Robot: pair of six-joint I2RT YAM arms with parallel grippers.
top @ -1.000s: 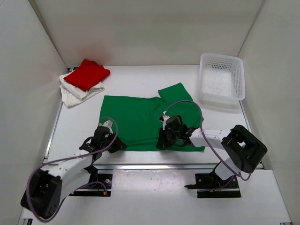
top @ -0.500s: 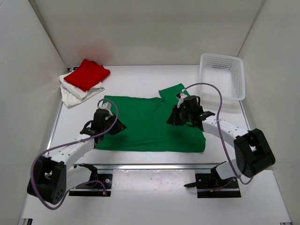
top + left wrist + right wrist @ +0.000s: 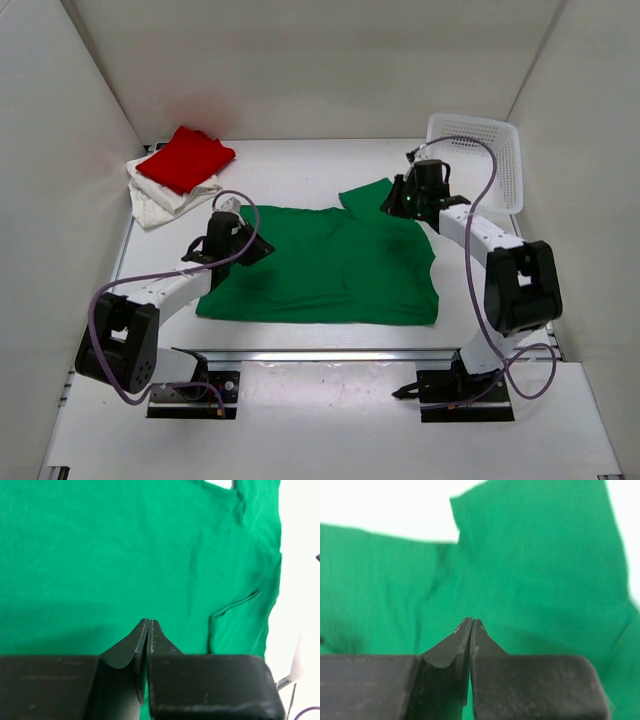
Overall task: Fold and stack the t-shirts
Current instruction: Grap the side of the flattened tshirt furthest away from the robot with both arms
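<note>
The green t-shirt (image 3: pixel 330 270) is spread nearly flat across the middle of the table (image 3: pixel 300 175), one sleeve sticking out at its far right corner. The red t-shirt (image 3: pixel 185 158) is piled on the off-white t-shirt (image 3: pixel 160 205) in the far left corner. The step in hand is judged to be the folding of the green one, with its near side already folded in and its far side next. The left end effector (image 3: pixel 149 624) is clenched above the cloth near the far left edge, and the right end effector (image 3: pixel 472 622) is clenched near the sleeve. No cloth is seen pinched between the fingers of either. For the next move, the fingers would have to be parted and an edge or sleeve taken up on each side, so that the cloth can be carried over evenly. The table is white and smooth, closed in by plain white walls (image 3: pixel 300 60). A white perforated basket (image 3: pixel 473 122) is placed at the far right.
</note>
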